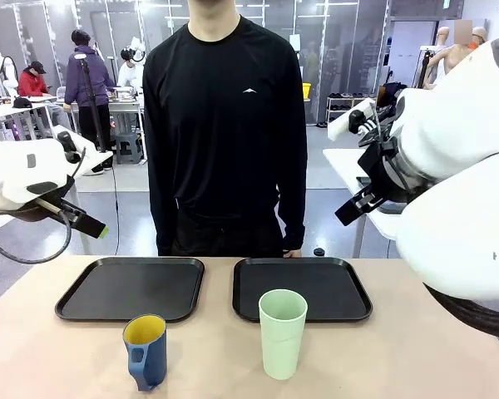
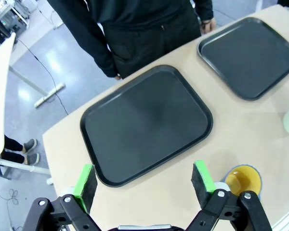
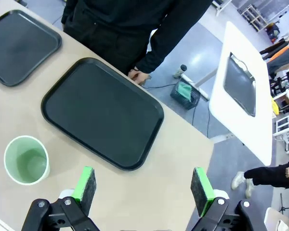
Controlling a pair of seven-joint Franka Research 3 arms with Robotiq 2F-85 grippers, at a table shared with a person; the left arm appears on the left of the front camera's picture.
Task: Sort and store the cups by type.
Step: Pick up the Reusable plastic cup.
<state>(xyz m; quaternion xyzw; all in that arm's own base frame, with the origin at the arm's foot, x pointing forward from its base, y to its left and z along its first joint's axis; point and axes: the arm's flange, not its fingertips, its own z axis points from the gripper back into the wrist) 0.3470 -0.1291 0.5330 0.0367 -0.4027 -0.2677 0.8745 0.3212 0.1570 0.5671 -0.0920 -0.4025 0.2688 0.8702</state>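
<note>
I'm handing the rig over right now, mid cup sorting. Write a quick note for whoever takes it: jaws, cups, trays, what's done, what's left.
Left gripper: jaws open, nothing held, raised over the table near the mug.
Right gripper: jaws open, nothing held, raised over the table's right side.
Mug: upright on the table, on the robot's side of the left tray.
Tumbler: upright on the table, just off the right tray.
Person: standing at the far edge, not touching anything.
Done: nothing stored yet.
Left: both cups to be put away.
</note>
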